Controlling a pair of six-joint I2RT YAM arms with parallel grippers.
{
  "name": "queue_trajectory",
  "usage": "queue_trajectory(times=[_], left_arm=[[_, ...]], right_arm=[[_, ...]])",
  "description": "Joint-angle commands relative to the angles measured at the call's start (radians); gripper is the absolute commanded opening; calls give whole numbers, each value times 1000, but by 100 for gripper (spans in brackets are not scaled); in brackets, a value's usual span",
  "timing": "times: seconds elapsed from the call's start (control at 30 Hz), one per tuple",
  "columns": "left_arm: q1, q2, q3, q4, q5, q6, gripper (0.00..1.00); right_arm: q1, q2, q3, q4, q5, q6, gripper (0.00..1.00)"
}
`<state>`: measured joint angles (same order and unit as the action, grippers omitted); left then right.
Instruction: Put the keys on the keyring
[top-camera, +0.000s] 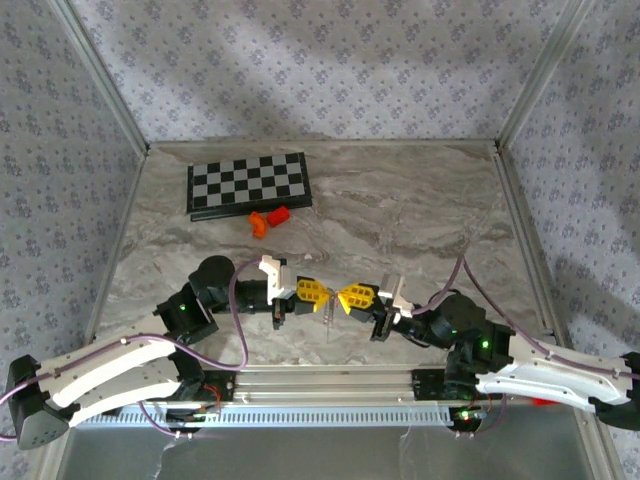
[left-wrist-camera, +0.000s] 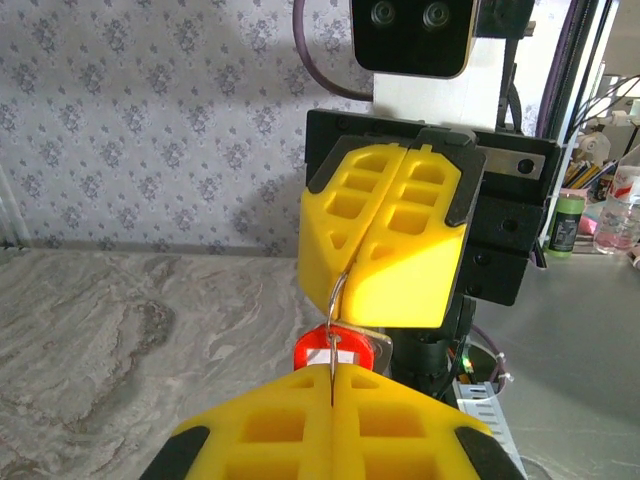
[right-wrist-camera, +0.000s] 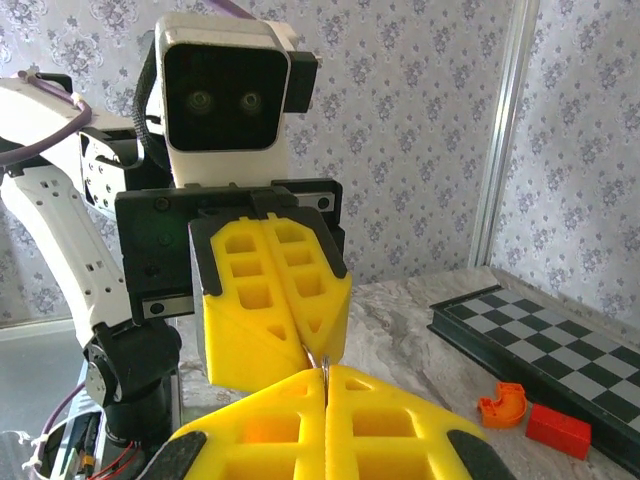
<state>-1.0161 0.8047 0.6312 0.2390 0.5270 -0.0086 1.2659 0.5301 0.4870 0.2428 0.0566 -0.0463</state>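
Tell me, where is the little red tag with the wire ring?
In the left wrist view, the keyring hangs between the left gripper and right gripper, above the table's near middle.

Lab robot cell: aluminium frame (top-camera: 539, 72), patterned backdrop walls (top-camera: 300, 60), marble-look tabletop (top-camera: 400, 210).

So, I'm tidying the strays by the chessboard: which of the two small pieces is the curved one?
The orange piece: it is hook-shaped, while the red block beside it is a straight brick.

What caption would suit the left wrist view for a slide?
Left gripper and right gripper, both shut, pinch the keyring wire between them.
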Motion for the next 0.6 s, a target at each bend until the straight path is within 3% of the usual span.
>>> queue_trajectory(times=[0.0,0.57], left_arm=[[4,-17,50,15,2,16,0],[3,-18,49,2,-8,22,0]], right_arm=[[9,1,25,-4,-2,-8,0],[7,1,36,-29,-3,0,0]])
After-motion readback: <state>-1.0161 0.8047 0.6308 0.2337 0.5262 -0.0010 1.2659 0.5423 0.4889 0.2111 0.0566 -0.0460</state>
